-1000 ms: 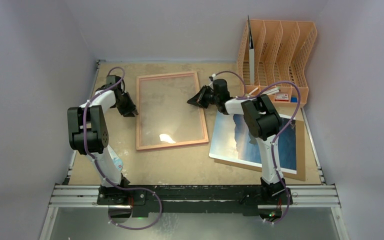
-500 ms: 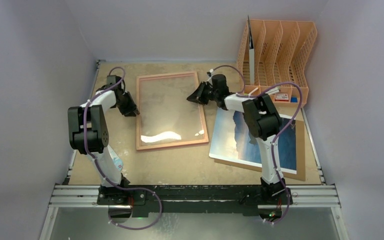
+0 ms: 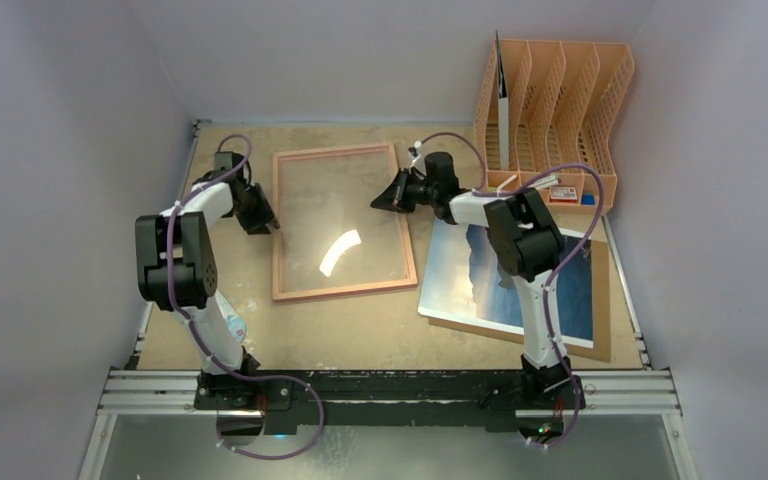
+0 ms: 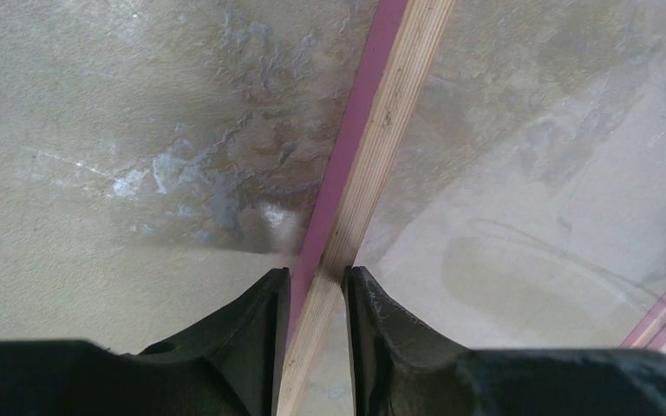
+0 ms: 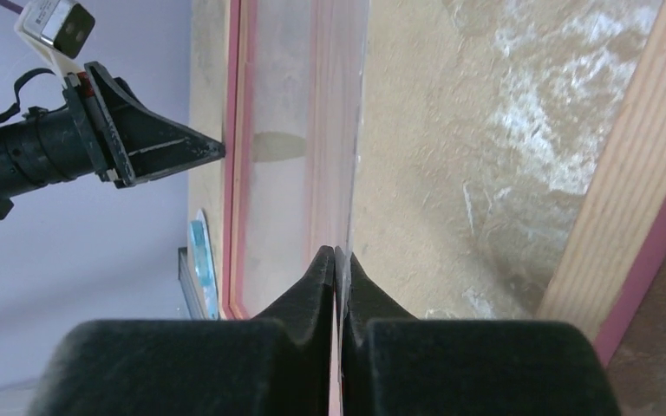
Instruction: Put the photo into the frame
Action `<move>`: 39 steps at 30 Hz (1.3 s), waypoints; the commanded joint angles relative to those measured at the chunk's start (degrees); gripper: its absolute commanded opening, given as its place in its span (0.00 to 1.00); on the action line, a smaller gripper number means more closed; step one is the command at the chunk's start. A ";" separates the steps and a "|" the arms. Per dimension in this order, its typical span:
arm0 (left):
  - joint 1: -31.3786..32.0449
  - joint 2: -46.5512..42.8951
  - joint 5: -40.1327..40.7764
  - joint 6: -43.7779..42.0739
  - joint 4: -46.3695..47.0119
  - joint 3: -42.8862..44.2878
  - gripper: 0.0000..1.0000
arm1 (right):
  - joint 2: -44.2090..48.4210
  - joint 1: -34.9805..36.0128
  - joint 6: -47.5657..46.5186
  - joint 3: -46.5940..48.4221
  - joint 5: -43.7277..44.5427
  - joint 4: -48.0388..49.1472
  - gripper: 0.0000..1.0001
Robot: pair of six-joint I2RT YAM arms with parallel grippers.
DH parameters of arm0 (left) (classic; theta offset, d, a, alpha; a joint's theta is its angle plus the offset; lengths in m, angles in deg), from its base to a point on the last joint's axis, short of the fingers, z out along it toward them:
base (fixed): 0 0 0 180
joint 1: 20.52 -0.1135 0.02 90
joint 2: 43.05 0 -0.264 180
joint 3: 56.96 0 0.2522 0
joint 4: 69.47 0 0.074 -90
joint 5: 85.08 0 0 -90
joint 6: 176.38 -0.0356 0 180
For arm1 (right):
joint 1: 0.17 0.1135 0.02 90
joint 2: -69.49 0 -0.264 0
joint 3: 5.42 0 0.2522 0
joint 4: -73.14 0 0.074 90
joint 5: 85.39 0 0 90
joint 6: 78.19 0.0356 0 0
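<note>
Presently the thin pink-edged wooden picture frame (image 4: 373,130) is straddled at its left rail by the left gripper (image 4: 312,276). Its clear pane (image 5: 312,130) is pinched edge-on by the fully closed right gripper (image 5: 336,256). The sea-and-cliff paper photo (image 3: 475,275) is left well apart on brown hardboard (image 3: 602,300). The slick pane could be dropped or cracked if levered harder.

Table (image 3: 230,330): you are looking at a tan, scuffed board; close up it shows pale worn patches and grey smears.
File rack (image 3: 560,90): orange plastic with slotted dividers, standing upright in your far right corner, against the walls.
Sheet in rack (image 3: 503,110): one thin sheet, dark and white, stands on edge in the leftmost slot.
Small item (image 3: 562,194): red and white, at the rack's front foot; too small for you to identify.
Backing sheet (image 3: 601,310): brown hardboard, flat on the table at your right, near the rack.
Rail (image 3: 400,390): metal, along the near edge.
Walls (image 3: 60,150): plain pale grey.
</note>
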 commanded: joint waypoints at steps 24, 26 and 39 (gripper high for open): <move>1.38 -14.06 -1.29 2.92 2.69 -12.88 0.31 | 4.61 0.27 0.39 -2.60 -6.60 -2.86 0.00; 1.32 -14.11 -0.67 2.73 2.62 -12.35 0.33 | 4.48 0.23 0.31 -2.56 -6.31 -2.88 0.00; 1.33 -10.77 -0.21 2.30 2.07 -8.86 0.45 | 6.09 0.27 -3.49 -1.81 -2.47 -6.09 0.31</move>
